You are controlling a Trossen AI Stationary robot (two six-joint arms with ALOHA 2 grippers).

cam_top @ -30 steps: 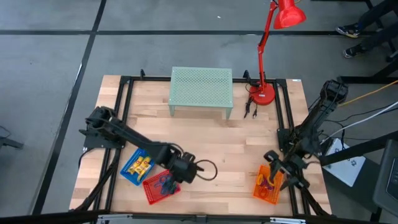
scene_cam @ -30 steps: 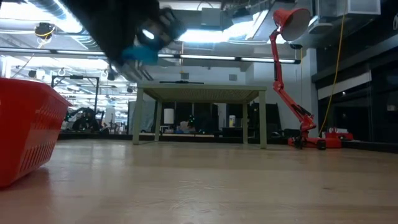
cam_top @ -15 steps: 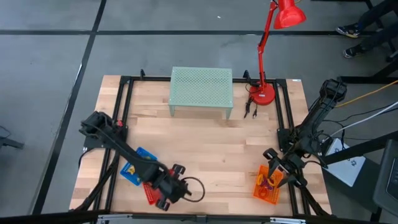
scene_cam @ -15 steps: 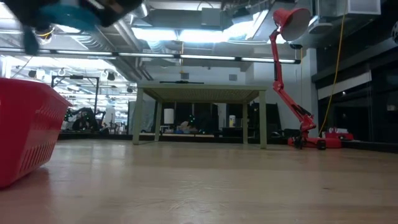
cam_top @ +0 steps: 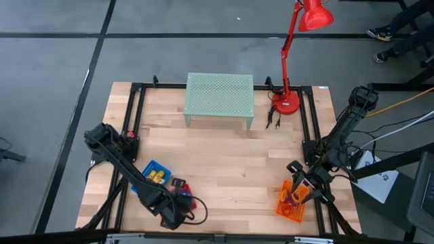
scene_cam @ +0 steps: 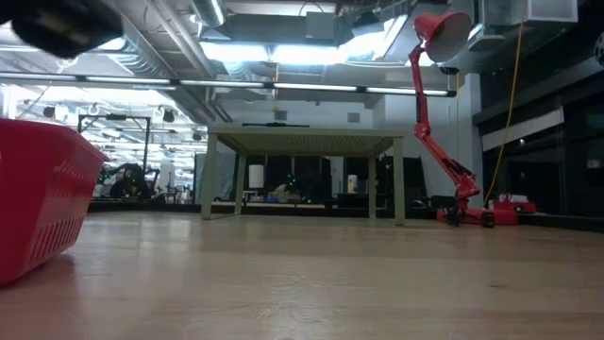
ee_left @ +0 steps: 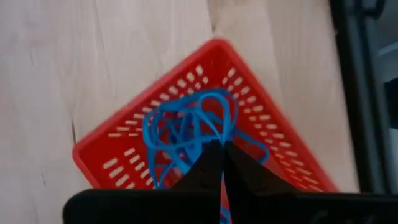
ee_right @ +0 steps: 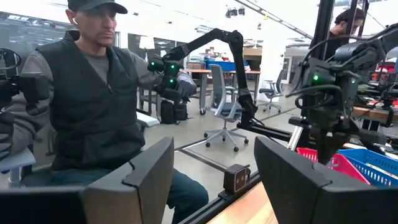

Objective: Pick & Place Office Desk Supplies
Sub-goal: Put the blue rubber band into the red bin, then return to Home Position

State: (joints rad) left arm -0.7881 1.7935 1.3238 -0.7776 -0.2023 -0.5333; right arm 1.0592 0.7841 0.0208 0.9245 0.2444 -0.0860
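My left gripper hangs shut over the red basket near the table's front edge. A tangle of blue clip loops shows at its fingertips, above the basket's floor. Beside it stands the blue basket with yellow pieces inside. At the front right my right gripper stands open above the orange basket, which holds rings. In the low view only a dark blur of the left arm shows. My left gripper pinches a blue loop at its fingertips, coming from above and pointing steeply down. A blue sliver shows between the fingers. The loop spreads out below the tips over the red basket. Whether it rests on the basket's floor or on other loops, I cannot tell.
A pale green mesh stand sits at the table's far middle. A red desk lamp stands to its right. Black frame rails run along the table's edges. A seated person is in the room beyond the table.
My left gripper has swung toward the table's near edge and to the left, from beside the red basket's right side to above it. It rolled its wrist and stayed shut on the blue loop. In the low view it has passed out at the top left.
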